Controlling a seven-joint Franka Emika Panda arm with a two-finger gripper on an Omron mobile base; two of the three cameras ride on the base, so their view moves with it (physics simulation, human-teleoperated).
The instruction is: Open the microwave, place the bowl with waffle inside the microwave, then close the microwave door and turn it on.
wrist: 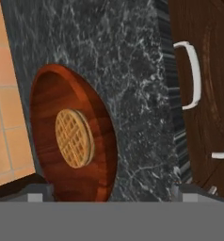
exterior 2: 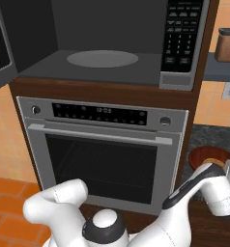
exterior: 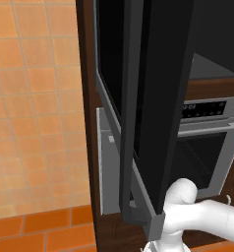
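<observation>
Bowl (wrist: 71,136) with 1 waffle (wrist: 74,138) sits on dark counter (wrist: 132,70), at 9 o'clock beneath the wide-open gripper (wrist: 109,193); microwave door (exterior: 153,98) open; best pinch the rim squarely.

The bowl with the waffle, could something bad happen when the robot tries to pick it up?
Maybe. The end effector is open above the bowl, which sits close to the tiled wall, so one finger might bump the wall or pinch the rim badly and tip it. The waffle lies loose inside and could slide out if the bowl tilts. The microwave door stands swung out wide, so the arm could knock it while carrying the bowl.
</observation>
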